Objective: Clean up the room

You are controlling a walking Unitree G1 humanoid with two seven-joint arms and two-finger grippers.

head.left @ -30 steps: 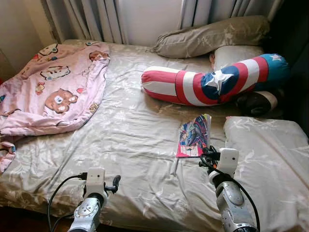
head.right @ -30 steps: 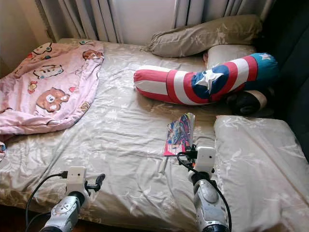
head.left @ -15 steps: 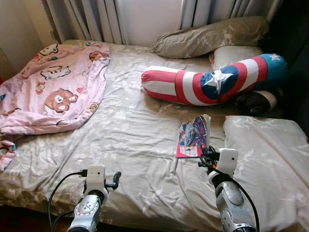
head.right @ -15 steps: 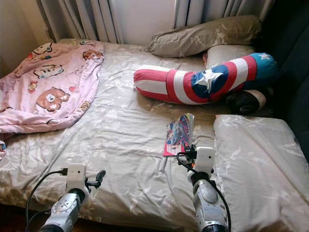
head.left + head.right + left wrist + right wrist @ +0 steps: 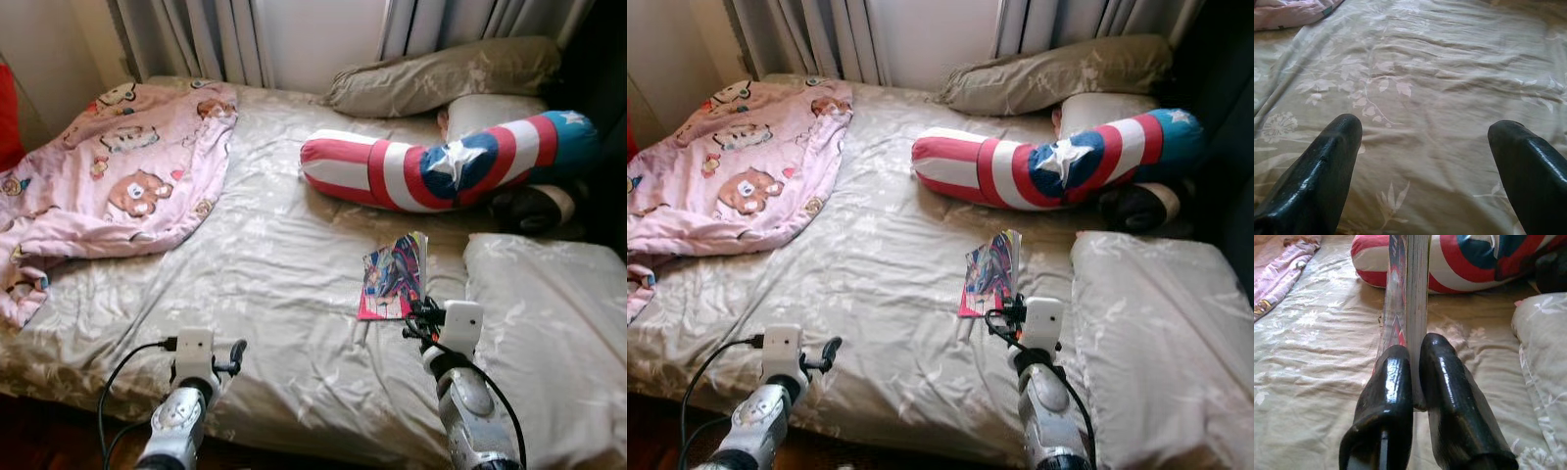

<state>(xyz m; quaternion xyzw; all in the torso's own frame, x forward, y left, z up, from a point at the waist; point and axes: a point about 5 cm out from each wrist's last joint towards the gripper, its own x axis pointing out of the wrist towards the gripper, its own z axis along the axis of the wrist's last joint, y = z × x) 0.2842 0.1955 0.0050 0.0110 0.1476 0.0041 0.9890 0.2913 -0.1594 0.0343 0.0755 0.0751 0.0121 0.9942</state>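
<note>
A colourful comic book (image 5: 394, 277) is held up above the grey flowered bed sheet (image 5: 274, 264) by its near edge. My right gripper (image 5: 419, 318) is shut on that edge; the right wrist view has the two black fingers (image 5: 1393, 377) pinching the book's pages (image 5: 1413, 289). My left gripper (image 5: 235, 354) hovers low over the bed's front edge. It is open, its fingers (image 5: 1334, 147) wide apart above bare sheet. A pink cartoon blanket (image 5: 118, 176) lies crumpled on the bed's left side.
A red, white and blue star bolster (image 5: 441, 171) lies across the bed's far right, with grey pillows (image 5: 441, 73) behind it and another pillow (image 5: 549, 313) near right. A dark round thing (image 5: 529, 208) sits beside the bolster. Curtains (image 5: 225, 39) hang behind.
The camera has shifted, so the whole scene sits further right and a red thing shows at the left edge. Both grippers keep their places; the right stays shut on the book.
</note>
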